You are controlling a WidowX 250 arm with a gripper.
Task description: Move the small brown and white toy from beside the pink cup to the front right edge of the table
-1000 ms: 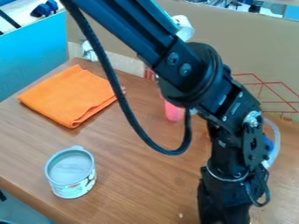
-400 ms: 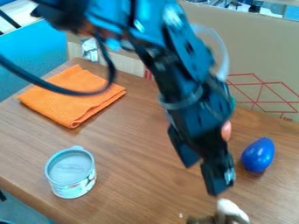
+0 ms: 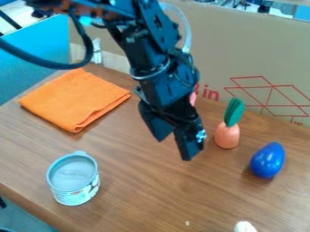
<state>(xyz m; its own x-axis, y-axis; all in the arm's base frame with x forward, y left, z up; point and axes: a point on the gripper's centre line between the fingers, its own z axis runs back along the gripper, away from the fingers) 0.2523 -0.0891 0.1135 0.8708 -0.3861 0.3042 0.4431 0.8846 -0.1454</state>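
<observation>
- One white, rounded thing (image 3: pixel 245 227) pokes in at the bottom edge, most of it cut off.
- One round tub (image 3: pixel 72 174) sits upright at the left, with a greyish lid, a small tab on the far rim and pale printed sides.
- One glossy blue, egg-shaped thing (image 3: pixel 268 160), broad below and narrowing at the top, rests to the right of my claw.
- My one claw (image 3: pixel 174 149) hangs over the table (image 3: pixel 130 181), its two fingers parted and grasping nothing.
- One toy carrot (image 3: pixel 227 136) is closest to my claw, just beside it and behind the blue one: a stubby, smooth, pinkish-orange body, upright, topped by a ridged dark-green tuft.
- One bright orange cloth (image 3: pixel 75 99), folded flat with soft layered edges, lies at the far left.
- One pink thing (image 3: pixel 193 99) shows partly behind my claw.
- One cardboard wall (image 3: pixel 260 50) with red line markings stands at the back.
</observation>
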